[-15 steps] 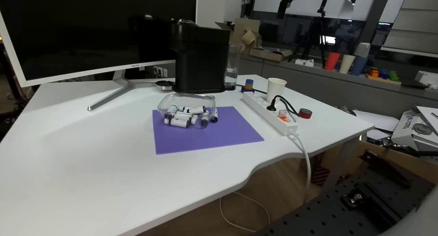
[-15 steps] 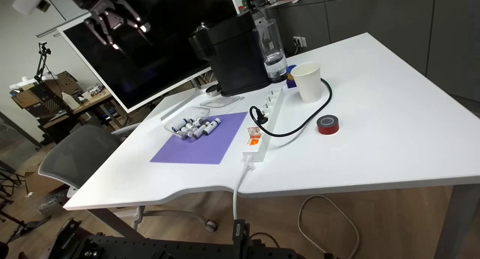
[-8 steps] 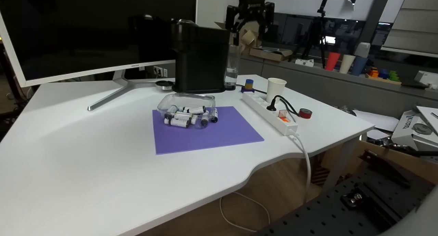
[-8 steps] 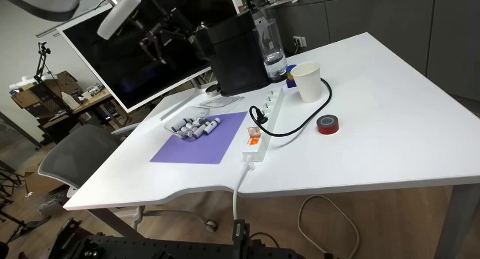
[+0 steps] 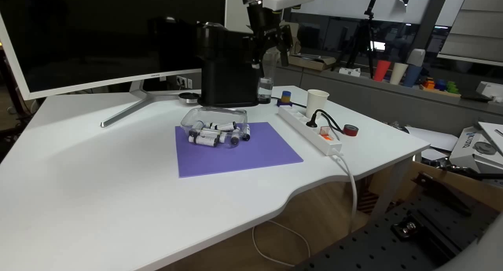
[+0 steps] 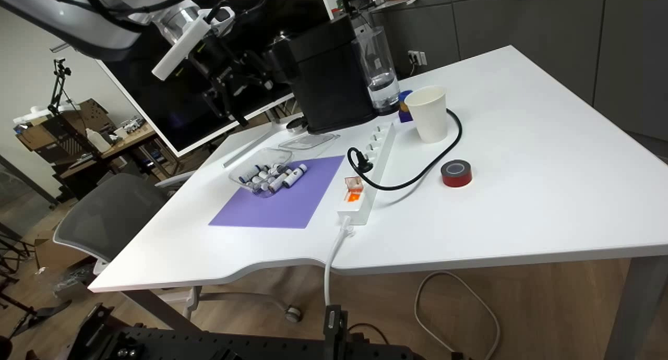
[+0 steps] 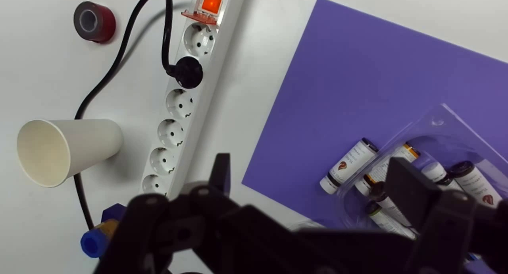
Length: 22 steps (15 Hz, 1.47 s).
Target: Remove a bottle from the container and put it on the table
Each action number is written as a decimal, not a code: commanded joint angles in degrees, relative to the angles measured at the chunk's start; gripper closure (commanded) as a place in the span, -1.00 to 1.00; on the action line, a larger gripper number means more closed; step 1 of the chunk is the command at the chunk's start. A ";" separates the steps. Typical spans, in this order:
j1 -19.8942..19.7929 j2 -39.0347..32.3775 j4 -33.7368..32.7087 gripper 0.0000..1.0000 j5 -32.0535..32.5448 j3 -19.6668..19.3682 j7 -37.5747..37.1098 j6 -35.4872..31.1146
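The container, a clear plastic tray (image 5: 232, 113) (image 6: 241, 168), holds several small dark bottles with white labels (image 5: 222, 126) and sits partly on the purple mat. One bottle (image 7: 349, 164) lies on the mat beside the container's wall, outside it; it also shows in an exterior view (image 6: 295, 176). The table (image 5: 118, 192) is a white desk top with a curved front edge. My gripper (image 5: 271, 62) (image 6: 255, 103) is open and empty, high above the table. In the wrist view (image 7: 311, 166) one finger covers part of the container and its bottles.
The purple mat (image 5: 243, 157) lies on the table. A power strip (image 6: 378, 162) with a black plug, a paper cup (image 6: 429, 117) and a tape roll (image 6: 456, 173) stand beside it. Behind are a tall black machine (image 5: 232, 74), a clear lid (image 6: 308, 141) and a monitor (image 5: 110, 35).
My gripper has come down from above, moving left in one exterior picture and right in the other. It stays open. The container and bottles have not moved.
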<state>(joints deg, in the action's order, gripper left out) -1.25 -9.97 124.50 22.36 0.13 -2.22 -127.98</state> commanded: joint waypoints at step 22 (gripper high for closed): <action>5.04 -23.52 -16.74 -1.00 7.73 4.07 51.01 3.35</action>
<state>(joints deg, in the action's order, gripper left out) 3.15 -31.30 111.08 28.84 4.43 46.39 -126.23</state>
